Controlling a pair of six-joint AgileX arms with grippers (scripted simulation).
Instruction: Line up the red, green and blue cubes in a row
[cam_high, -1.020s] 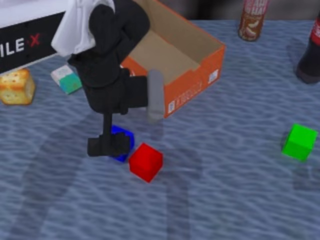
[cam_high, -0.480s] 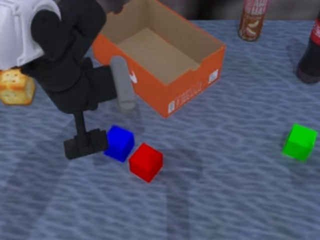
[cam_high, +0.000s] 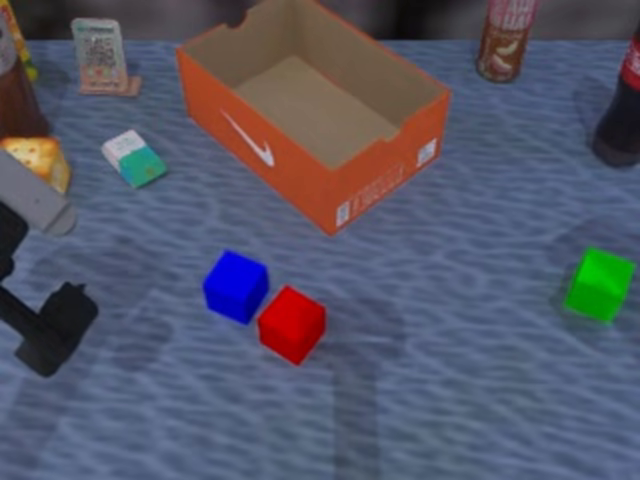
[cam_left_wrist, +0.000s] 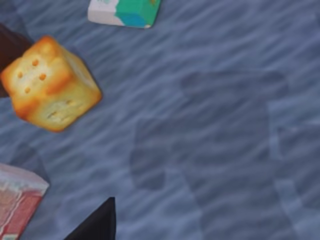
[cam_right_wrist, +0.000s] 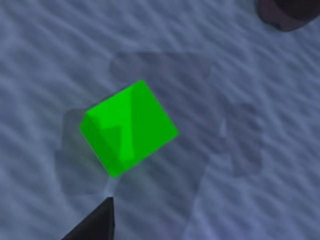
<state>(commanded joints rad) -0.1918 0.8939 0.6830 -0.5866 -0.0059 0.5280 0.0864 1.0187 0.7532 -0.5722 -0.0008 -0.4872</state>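
Our worktop (cam_high: 450, 400): blue, rippled. Orange shoebox (cam_high: 330, 190) open, far side, well off from our left claw (cam_high: 45, 335). Left claw at worktop's left edge, holding nothing; we cannot tell whether it is open or closed. Blue cube (cam_high: 236, 286) and red cube (cam_high: 292, 324) touching at corners, to right of left claw, clear of it. Green cube (cam_right_wrist: 129, 127) alone near right edge, in front of our right claw; only one fingertip (cam_right_wrist: 95, 222) visible, claw state unclear.
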